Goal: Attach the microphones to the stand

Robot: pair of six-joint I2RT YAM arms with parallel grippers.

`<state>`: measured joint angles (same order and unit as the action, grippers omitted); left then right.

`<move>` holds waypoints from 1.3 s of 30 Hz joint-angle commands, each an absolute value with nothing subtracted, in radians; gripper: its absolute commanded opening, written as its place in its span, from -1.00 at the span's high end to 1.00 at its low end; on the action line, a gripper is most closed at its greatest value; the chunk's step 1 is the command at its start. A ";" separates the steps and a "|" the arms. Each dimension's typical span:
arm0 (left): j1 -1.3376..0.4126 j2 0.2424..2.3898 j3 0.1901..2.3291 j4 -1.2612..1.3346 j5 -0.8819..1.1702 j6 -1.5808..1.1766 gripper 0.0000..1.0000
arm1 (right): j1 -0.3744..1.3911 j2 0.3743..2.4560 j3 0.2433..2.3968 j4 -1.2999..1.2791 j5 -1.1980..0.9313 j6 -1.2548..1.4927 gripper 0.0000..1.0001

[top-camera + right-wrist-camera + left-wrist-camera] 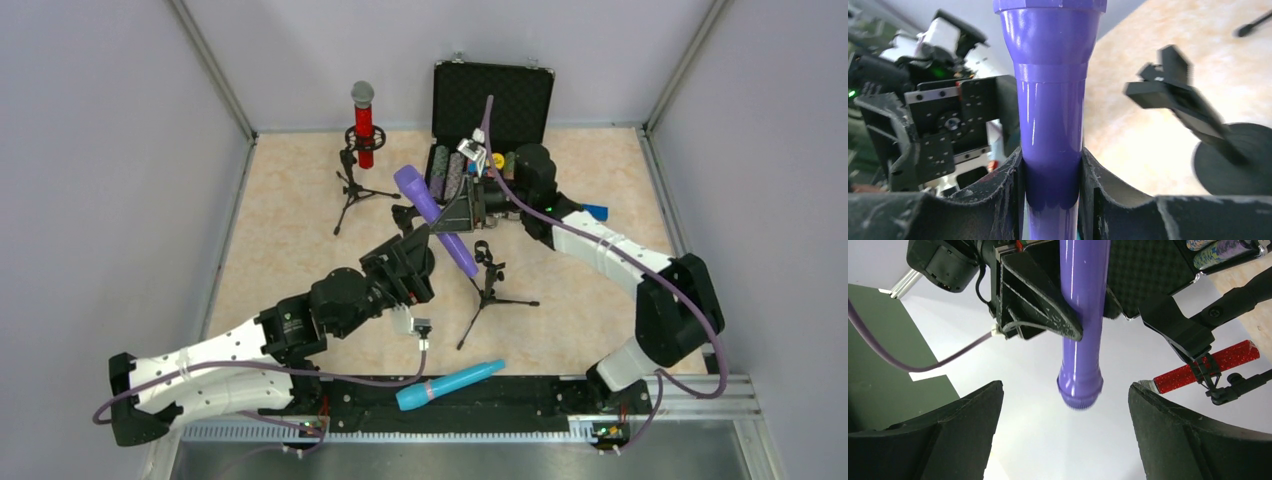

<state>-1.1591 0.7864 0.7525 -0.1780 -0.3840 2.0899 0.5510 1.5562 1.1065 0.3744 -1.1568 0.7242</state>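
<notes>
The purple microphone (432,217) is held off the table, slanted, head (408,180) to the far left. My right gripper (455,213) is shut on its handle; in the right wrist view the fingers (1008,192) press both sides of the purple shaft (1050,110). My left gripper (418,243) is open just below it; in the left wrist view (1063,412) the purple head (1080,390) hangs between and beyond the wide-apart jaws, untouched. The red microphone (364,128) stands in the far-left stand (352,185). The turquoise microphone (450,385) lies at the near edge. An empty stand (488,275) stands in the middle.
An open black case (492,100) with several small items stands at the back, beside my right wrist. The empty stand's clip (1173,95) shows blurred to the right of the right gripper. Grey walls enclose the table on three sides.
</notes>
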 commanded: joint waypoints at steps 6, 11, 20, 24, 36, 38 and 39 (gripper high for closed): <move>-1.160 0.760 0.705 -0.107 -0.419 2.072 -0.98 | 0.496 1.301 1.103 0.212 -0.821 0.479 1.00; -1.159 0.779 0.683 -0.065 -0.478 1.913 -0.98 | 0.491 1.183 1.033 0.268 -0.707 0.423 1.00; -1.146 0.858 0.764 -0.065 -0.692 1.350 -0.98 | 0.488 1.033 0.934 0.322 -0.532 0.346 1.00; -1.086 0.893 0.814 -0.080 -0.698 1.033 -0.98 | 0.488 1.010 0.922 0.335 -0.529 0.334 1.00; -0.776 0.869 0.966 -0.215 -0.393 0.259 -0.98 | 0.488 1.022 0.928 0.318 -0.548 0.332 1.00; -0.723 0.872 0.979 -0.229 -0.314 0.169 -0.98 | 0.489 1.025 0.929 0.317 -0.554 0.334 1.00; -0.693 0.875 0.986 -0.237 -0.263 0.127 -0.98 | 0.488 1.025 0.928 0.317 -0.555 0.333 1.00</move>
